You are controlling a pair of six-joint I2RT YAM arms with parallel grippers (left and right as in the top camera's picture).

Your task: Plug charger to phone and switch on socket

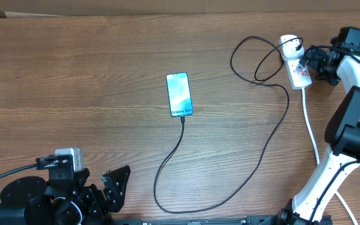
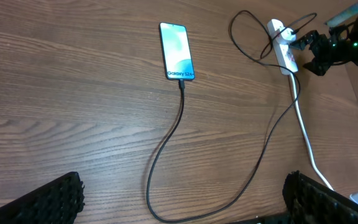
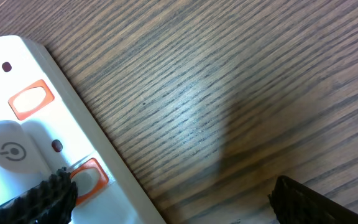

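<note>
The phone (image 1: 179,94) lies face up mid-table with its teal screen lit; it also shows in the left wrist view (image 2: 176,51). The charger cable (image 1: 264,152) runs from the phone's bottom edge in a wide loop to the socket (image 1: 295,62), the white power strip at the far right; its white plug sits in the strip's far end. My right gripper (image 1: 312,60) is open beside the socket. In the right wrist view the gripper (image 3: 173,202) has its left finger touching an orange-rimmed switch (image 3: 87,177) on the socket (image 3: 55,143). My left gripper (image 2: 182,202) is open and empty at the near left.
The socket's thick white cord (image 1: 311,128) runs toward the near edge along the right side, beside my right arm's base (image 1: 355,134). The charger cable's loop (image 2: 166,158) lies to the right of my left gripper.
</note>
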